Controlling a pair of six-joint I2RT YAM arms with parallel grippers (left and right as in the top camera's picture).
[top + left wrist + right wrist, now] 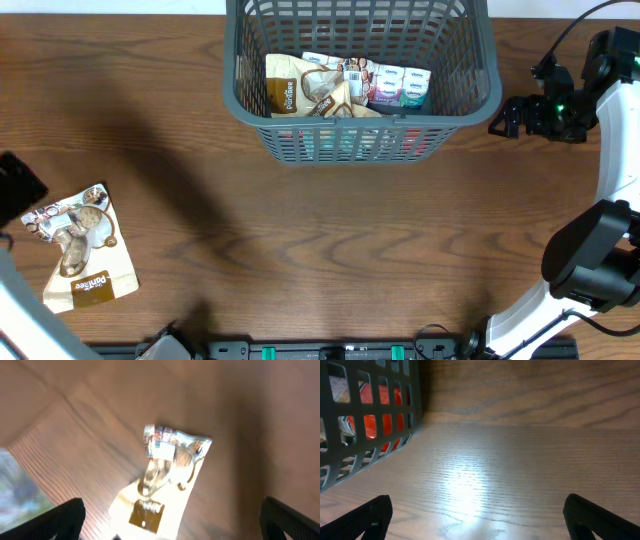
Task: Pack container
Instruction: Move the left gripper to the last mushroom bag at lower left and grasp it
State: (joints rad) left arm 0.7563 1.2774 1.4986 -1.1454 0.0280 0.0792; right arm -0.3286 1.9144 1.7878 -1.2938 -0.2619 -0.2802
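Observation:
The dark grey lattice container stands at the back middle of the table and holds several packets. Its wall also shows in the right wrist view. A cream and brown snack packet lies flat at the left of the table; it shows blurred in the left wrist view. My left gripper is open and hangs above this packet, apart from it. My right gripper is open and empty over bare wood, just right of the container.
The brown wooden table spans the view. The right arm's white base stands at the front right. The table's front edge shows in the left wrist view.

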